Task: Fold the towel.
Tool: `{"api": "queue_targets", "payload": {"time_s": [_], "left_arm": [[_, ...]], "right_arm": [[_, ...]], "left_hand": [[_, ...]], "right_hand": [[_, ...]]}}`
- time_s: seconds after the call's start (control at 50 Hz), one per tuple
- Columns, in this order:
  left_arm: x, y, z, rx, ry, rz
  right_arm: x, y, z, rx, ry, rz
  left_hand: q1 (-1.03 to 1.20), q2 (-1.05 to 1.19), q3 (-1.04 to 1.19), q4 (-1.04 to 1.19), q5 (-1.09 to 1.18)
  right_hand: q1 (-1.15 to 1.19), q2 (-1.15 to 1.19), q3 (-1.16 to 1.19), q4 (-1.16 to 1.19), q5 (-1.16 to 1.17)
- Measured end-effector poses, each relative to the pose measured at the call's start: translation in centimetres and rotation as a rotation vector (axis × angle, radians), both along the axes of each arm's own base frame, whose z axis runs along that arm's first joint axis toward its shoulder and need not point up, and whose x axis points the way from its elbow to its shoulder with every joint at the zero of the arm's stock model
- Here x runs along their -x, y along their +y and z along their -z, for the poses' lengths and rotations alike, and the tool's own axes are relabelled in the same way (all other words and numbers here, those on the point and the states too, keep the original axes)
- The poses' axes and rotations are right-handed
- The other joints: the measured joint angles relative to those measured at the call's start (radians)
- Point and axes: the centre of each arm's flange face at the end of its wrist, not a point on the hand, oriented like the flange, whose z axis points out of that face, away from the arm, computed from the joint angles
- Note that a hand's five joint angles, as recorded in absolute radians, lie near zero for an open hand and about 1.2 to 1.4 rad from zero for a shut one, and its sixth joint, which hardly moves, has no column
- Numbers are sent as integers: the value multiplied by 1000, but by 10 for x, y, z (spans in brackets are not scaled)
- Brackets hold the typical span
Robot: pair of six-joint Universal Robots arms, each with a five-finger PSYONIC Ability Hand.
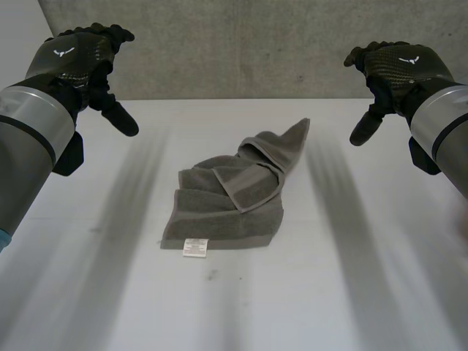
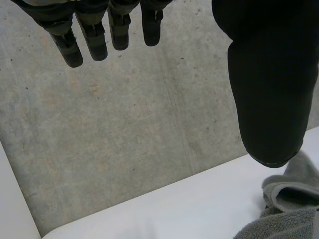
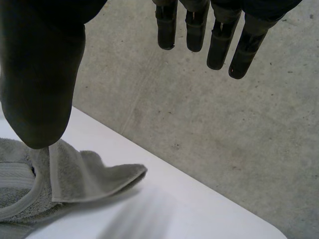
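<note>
A grey towel (image 1: 234,201) lies crumpled and loosely bunched in the middle of the white table (image 1: 344,292), a white label at its near edge. One corner points toward the far wall. My left hand (image 1: 84,62) is raised high at the far left, open, fingers (image 2: 92,42) straight, holding nothing. My right hand (image 1: 391,69) is raised at the far right, likewise open with straight fingers (image 3: 217,42). Both hands are well apart from the towel. The towel's far corner (image 3: 94,174) lies below my right thumb, and a bit of towel (image 2: 289,204) shows beneath my left thumb.
A grey concrete wall (image 1: 241,44) stands behind the table's far edge. Bare white table surface lies on both sides of the towel and in front of it.
</note>
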Motion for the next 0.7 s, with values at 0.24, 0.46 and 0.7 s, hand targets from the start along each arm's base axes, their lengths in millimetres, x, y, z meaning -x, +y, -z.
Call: {"api": "queue_targets", "payload": {"time_s": [0.24, 0.46, 0.7], "left_arm": [[1, -2, 4, -11, -7, 0], [7, -27, 35, -70, -37, -14], [6, -66, 88, -184, -76, -58]], "right_arm": [[0, 0, 2, 0, 6, -2], [-26, -1, 49, -38, 227, -152], [-101, 1, 140, 68, 424, -420]], "left_hand": [[0, 0, 0, 0, 0], [0, 0, 0, 0, 0], [0, 0, 0, 0, 0]], "right_hand": [[0, 0, 0, 0, 0], [0, 0, 0, 0, 0], [218, 182, 199, 181, 215]]}}
